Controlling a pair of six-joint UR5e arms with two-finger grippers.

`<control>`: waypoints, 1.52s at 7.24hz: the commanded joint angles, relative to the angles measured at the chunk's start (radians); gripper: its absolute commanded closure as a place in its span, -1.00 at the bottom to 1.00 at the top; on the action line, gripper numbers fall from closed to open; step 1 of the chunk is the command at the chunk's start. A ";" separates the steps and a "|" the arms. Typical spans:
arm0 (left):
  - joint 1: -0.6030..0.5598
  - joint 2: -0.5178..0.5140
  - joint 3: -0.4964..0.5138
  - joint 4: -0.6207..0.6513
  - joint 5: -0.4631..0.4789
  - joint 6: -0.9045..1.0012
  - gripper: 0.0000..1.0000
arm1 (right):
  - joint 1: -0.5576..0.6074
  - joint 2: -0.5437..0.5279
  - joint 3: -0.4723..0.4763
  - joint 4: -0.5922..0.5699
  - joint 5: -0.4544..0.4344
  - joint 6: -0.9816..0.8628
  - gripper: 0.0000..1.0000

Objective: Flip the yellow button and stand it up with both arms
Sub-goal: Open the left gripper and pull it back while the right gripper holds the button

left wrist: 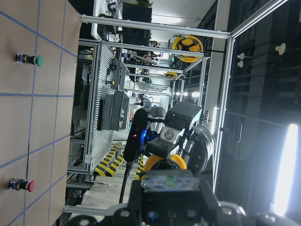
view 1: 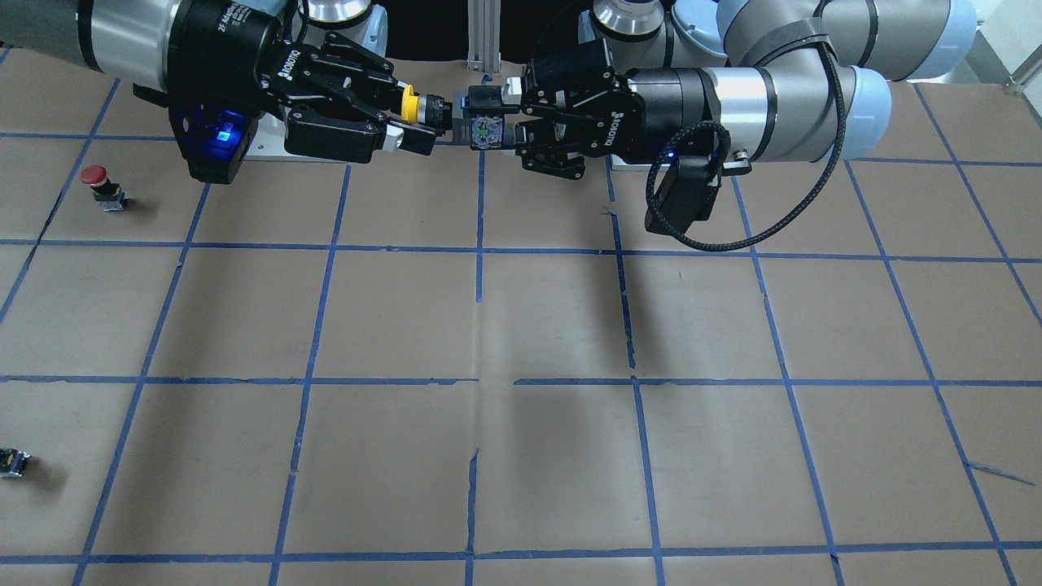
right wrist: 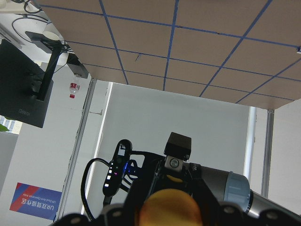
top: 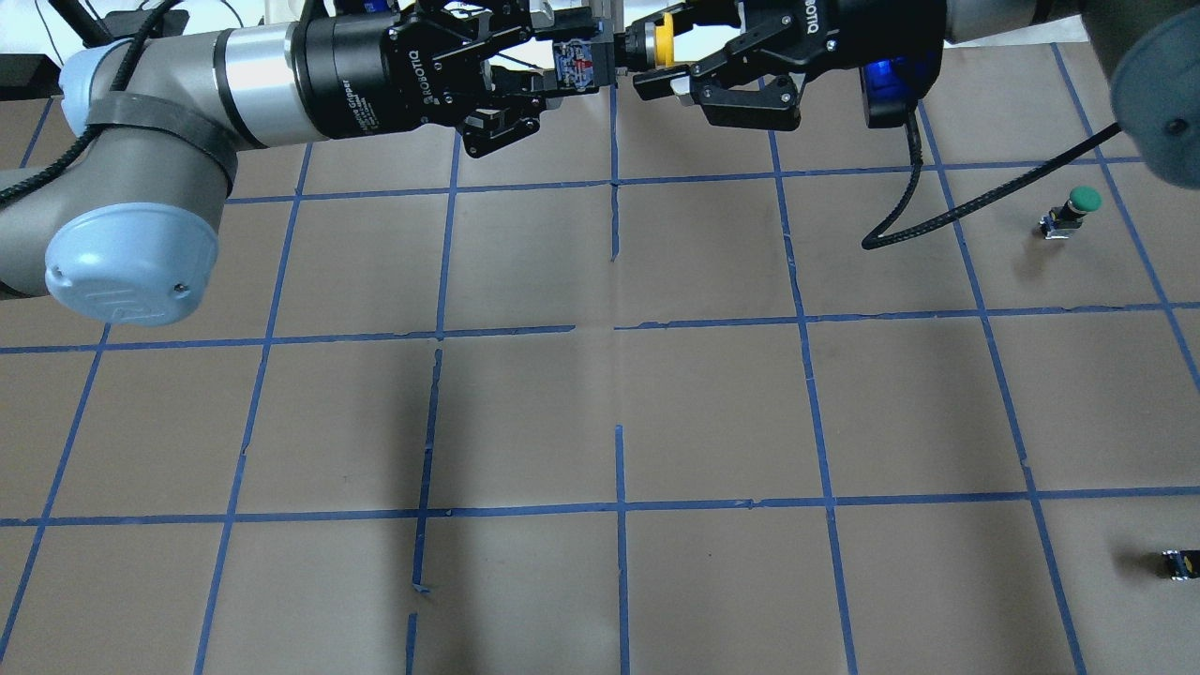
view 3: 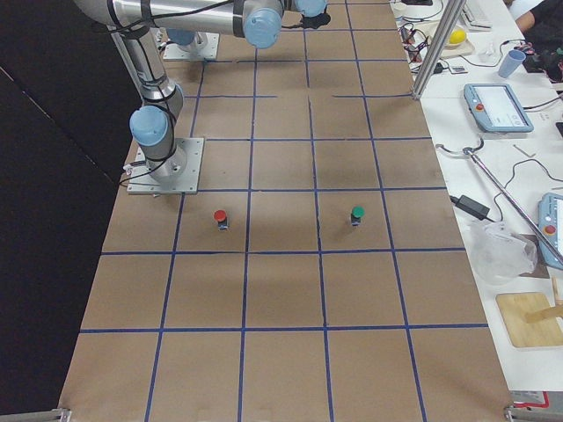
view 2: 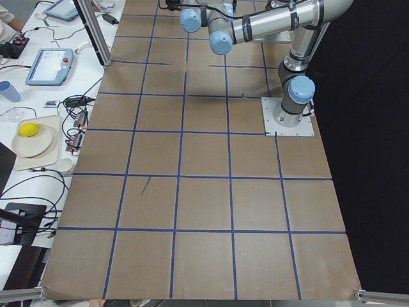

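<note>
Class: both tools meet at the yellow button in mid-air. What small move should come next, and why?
Probably shut the right tool on the button, at its yellow cap. Its fingers straddle the cap with gaps showing on both sides, while the left tool is clamped on the block end and holds the button level in the air.

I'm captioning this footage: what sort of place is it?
Probably a robotics lab: left arm and right arm mounted on a tape-gridded table, a teach pendant beside it, aluminium framing around.
</note>
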 commanded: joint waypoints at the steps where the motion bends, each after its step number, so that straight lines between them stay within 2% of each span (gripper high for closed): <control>1: 0.000 0.000 0.006 0.001 0.002 -0.005 -0.99 | 0.000 0.001 0.000 0.000 0.000 0.000 0.50; 4: 0.000 -0.001 0.009 0.001 0.004 -0.022 -0.99 | -0.040 0.007 0.000 -0.008 -0.018 -0.017 0.51; 6: 0.006 -0.025 0.015 0.040 0.011 -0.043 -0.99 | -0.115 0.007 0.000 -0.014 -0.144 -0.151 0.51; 7: 0.009 -0.045 0.019 0.078 0.060 -0.062 -0.99 | -0.118 0.007 0.000 -0.008 -0.217 -0.248 0.51; 8: 0.009 -0.070 0.045 0.165 0.203 -0.133 -0.99 | -0.124 0.007 0.002 0.001 -0.288 -0.372 0.51; 9: 0.009 -0.097 0.064 0.245 0.294 -0.231 -0.99 | -0.133 0.007 0.002 0.004 -0.399 -0.532 0.51; 10: 0.008 -0.107 0.068 0.263 0.339 -0.250 -0.99 | -0.137 0.009 0.002 0.042 -0.486 -0.715 0.51; 11: 0.009 -0.113 0.076 0.264 0.452 -0.241 -0.99 | -0.162 0.009 0.002 0.070 -0.599 -0.932 0.52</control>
